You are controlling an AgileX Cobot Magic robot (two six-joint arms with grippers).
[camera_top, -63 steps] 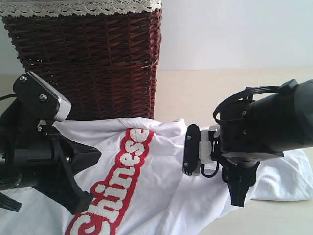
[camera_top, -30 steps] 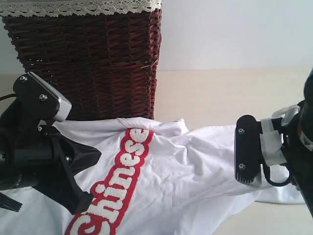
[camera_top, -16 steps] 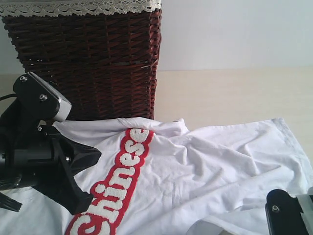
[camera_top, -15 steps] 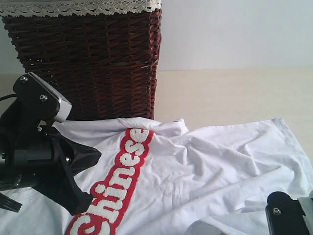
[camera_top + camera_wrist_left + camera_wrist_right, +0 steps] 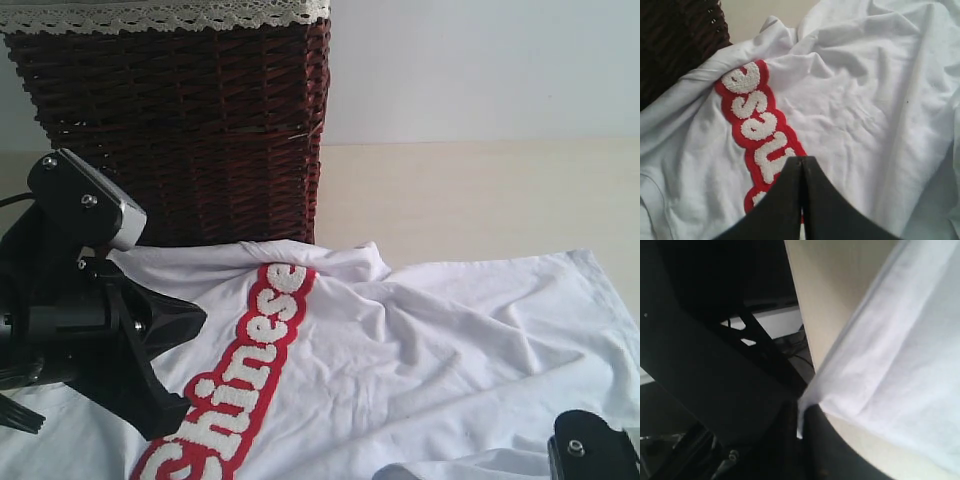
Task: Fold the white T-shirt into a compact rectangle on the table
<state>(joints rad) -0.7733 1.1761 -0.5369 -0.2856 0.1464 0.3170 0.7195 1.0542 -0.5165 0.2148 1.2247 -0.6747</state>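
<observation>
The white T-shirt (image 5: 420, 360) lies spread and wrinkled on the table (image 5: 470, 190), its red-outlined lettering (image 5: 255, 345) facing up. My left gripper (image 5: 172, 412) hangs shut over the shirt's left part. In the left wrist view its joined tips (image 5: 801, 159) sit just above the lettering (image 5: 752, 120), with no cloth between them. My right gripper (image 5: 801, 412) is shut on an edge of the shirt (image 5: 900, 355), which stretches away over the table (image 5: 835, 285). In the exterior view only a black piece of the right arm (image 5: 592, 455) shows at the lower right corner.
A dark wicker basket (image 5: 180, 120) with white lace trim stands at the back left, right behind the shirt's upper edge, and shows in the left wrist view too (image 5: 675, 45). Bare table stretches to the right of it, up to the pale wall (image 5: 480, 60).
My right arm has swept from the shirt's middle to the right and down out of the view, drawing the shirt's right side out flatter. The left arm has stayed still.
</observation>
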